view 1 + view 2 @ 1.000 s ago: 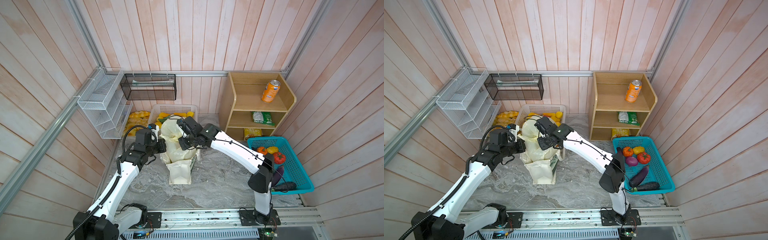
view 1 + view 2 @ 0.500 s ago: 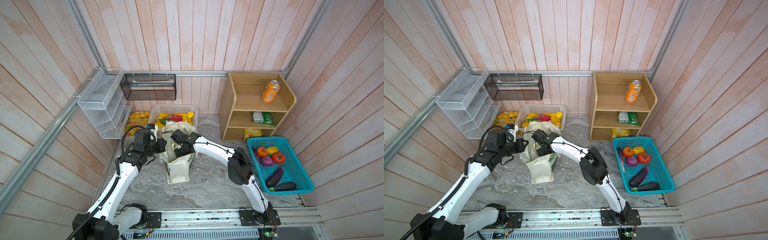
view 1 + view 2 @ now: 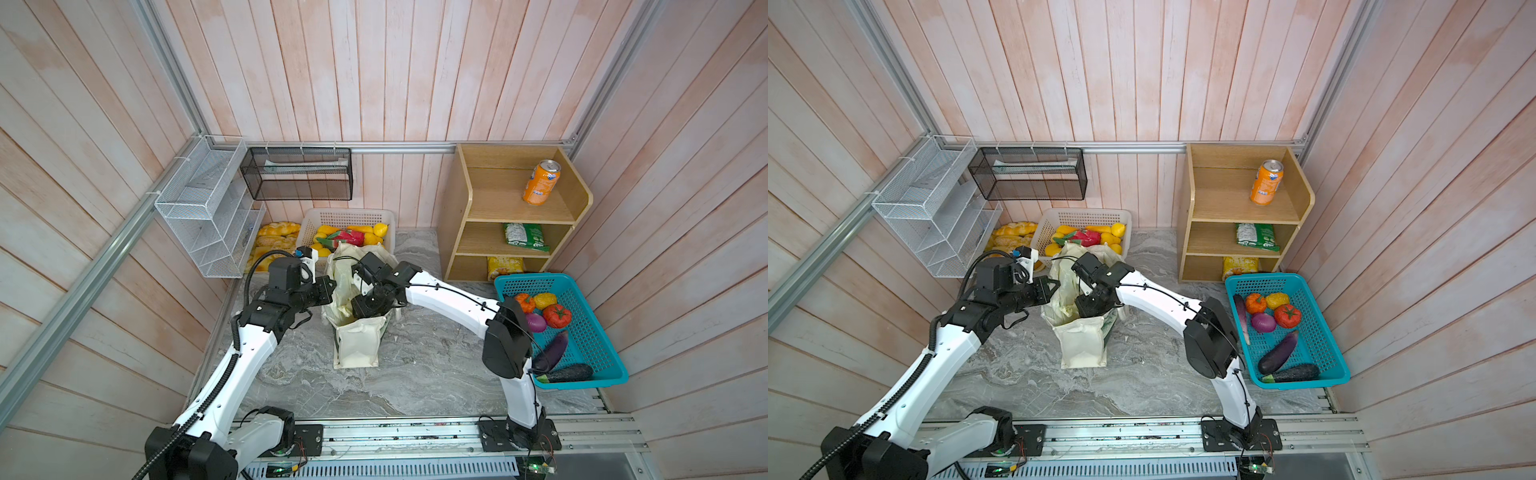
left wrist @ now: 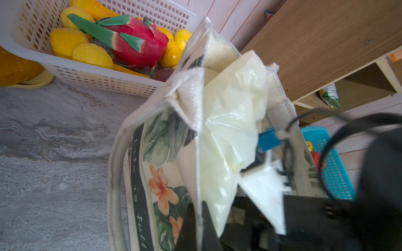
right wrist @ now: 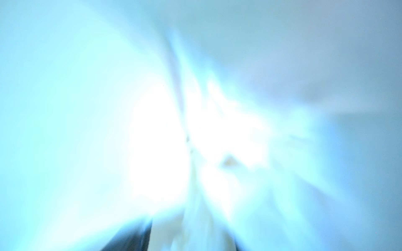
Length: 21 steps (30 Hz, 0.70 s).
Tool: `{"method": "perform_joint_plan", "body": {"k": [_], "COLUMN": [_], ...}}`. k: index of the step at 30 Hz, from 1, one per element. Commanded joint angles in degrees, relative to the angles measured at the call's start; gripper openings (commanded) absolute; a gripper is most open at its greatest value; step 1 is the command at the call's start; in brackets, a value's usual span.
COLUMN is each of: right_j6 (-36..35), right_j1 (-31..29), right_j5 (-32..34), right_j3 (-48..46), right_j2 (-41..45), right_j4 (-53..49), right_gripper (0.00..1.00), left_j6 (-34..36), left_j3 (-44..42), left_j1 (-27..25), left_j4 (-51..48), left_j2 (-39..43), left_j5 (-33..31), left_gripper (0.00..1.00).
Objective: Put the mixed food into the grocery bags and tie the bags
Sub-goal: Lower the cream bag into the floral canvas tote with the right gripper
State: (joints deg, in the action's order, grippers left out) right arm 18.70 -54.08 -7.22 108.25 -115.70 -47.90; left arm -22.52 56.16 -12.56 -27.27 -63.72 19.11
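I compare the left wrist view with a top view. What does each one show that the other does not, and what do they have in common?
Only the left wrist view: the orange flowers and lettering printed on the cloth tote, and how the left pincer pinches the tote's edge.
Only a top view: the orange soda can on the wooden shelf, the eggplants, the wire racks on the wall.
Both: the tote, the pale-yellow plastic bag in it, the white basket holding the dragon fruit.
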Motion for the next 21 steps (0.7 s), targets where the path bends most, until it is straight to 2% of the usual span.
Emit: {"method": "perform_joint_plan", "body": {"k": [1, 6, 8, 12, 17, 21], "right_j6": [0.2, 0.6, 1.0, 1.8, 2.2, 3.2], "right_j1": [-0.2, -0.1, -0.1, 0.3, 0.6, 1.4], "right_j5": [0.6, 3.1, 3.7, 4.9, 6.6, 6.8], "right_j3": [1.6, 2.1, 2.9, 7.7, 17.2, 19.7], "right_j2": [4.0, 6.5, 6.9, 5.3, -0.9, -6.5], "right_j4": [-3.2, -3.5, -2.0, 0.8, 0.9, 3.1], "right_gripper": [0.6, 0.59, 0.52, 0.31, 0.29, 0.29], "left_j6": [0.1, 0.2, 0.2, -0.1, -0.4, -0.8], "left_j3": [-0.5, -0.3, -0.5, -1.4, -2.1, -2.7], "left_j1": [-0.3, -0.2, -0.2, -0.3, -0.3, -0.4], "left_j4": [4.7, 5.0, 5.1, 5.8, 6.4, 6.8], "left_j2": [0.4, 0.3, 0.4, 0.5, 0.4, 0.3], "left_j5": [2.4, 3.1, 3.4, 4.1, 4.5, 5.0], "left_gripper": [0.0, 0.0, 0.0, 0.0, 0.0, 0.0]}}
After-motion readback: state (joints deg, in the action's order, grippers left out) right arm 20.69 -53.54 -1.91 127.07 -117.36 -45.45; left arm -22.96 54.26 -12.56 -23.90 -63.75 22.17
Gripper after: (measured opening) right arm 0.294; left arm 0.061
